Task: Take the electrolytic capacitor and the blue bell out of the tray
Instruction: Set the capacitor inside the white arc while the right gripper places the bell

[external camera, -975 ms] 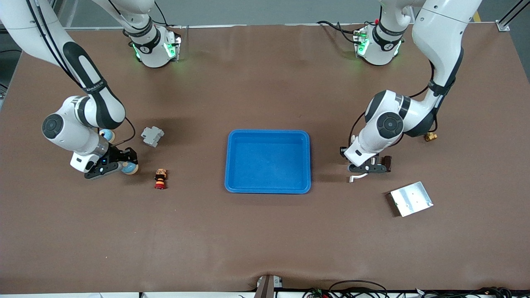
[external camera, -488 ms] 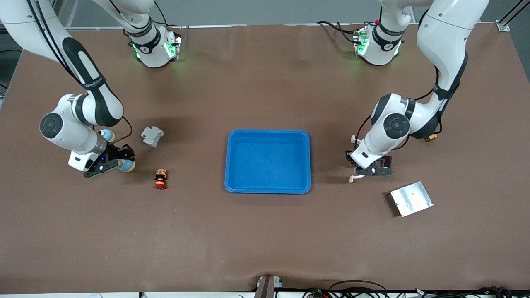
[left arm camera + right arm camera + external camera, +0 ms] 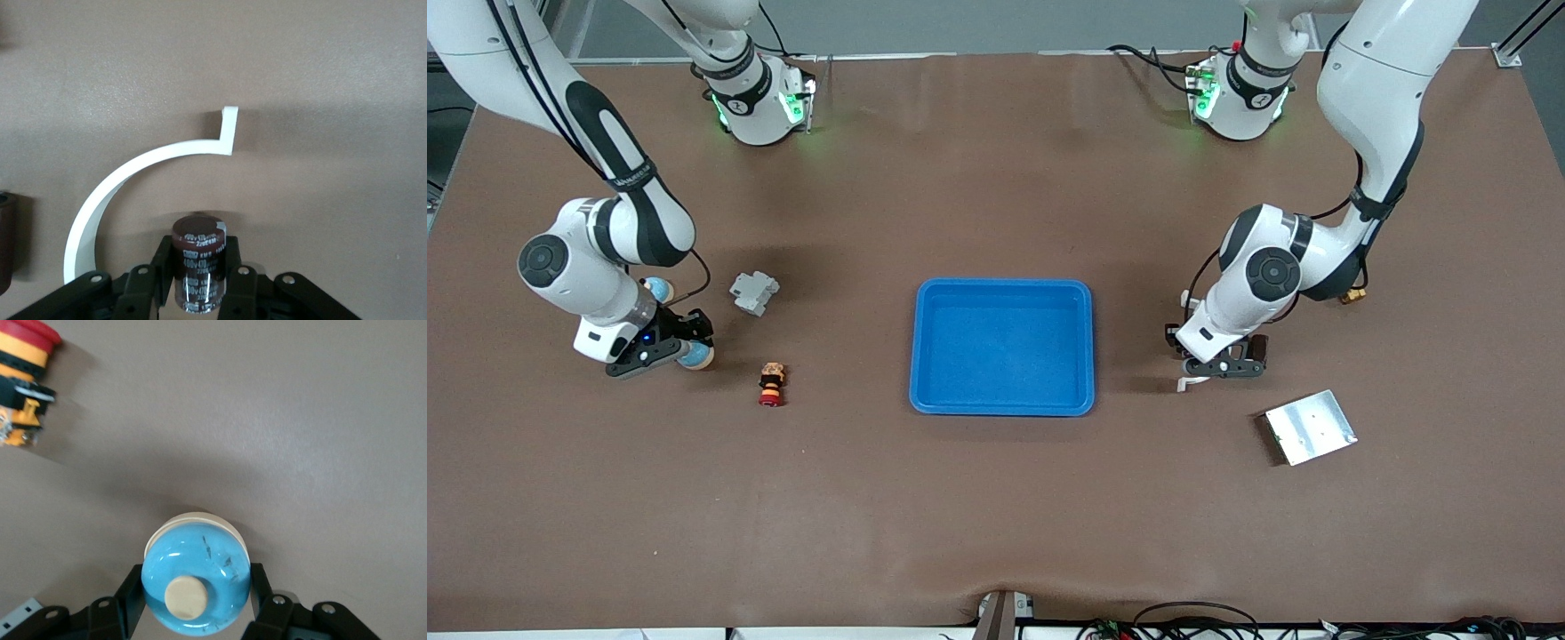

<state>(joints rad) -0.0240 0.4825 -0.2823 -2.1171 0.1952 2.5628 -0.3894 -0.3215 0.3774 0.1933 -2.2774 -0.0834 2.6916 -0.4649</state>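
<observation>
In the right wrist view, a blue bell (image 3: 197, 580) with a cream knob sits between the fingers of my right gripper (image 3: 197, 600), which is shut on it. In the front view this gripper (image 3: 683, 350) and the bell (image 3: 700, 357) hang low over the table toward the right arm's end. In the left wrist view, a dark brown capacitor (image 3: 199, 263) with white print is clamped in my left gripper (image 3: 199, 283). The left gripper (image 3: 1221, 366) hangs just over the table beside the blue tray (image 3: 914, 347), toward the left arm's end. The capacitor is hidden under it in the front view.
A white curved strip (image 3: 133, 180) lies under the left gripper, with a dark brown cylinder (image 3: 1258, 347) beside it. A metal plate (image 3: 1310, 427) and a brass part (image 3: 1352, 293) lie nearby. A red-and-yellow toy figure, a grey block (image 3: 753, 292) and a second blue bell (image 3: 658, 289) lie near the right gripper.
The right gripper has shifted slightly toward the right arm's end of the table, carrying the bell. The left arm has moved a little with its capacitor. Both grips are unchanged.
</observation>
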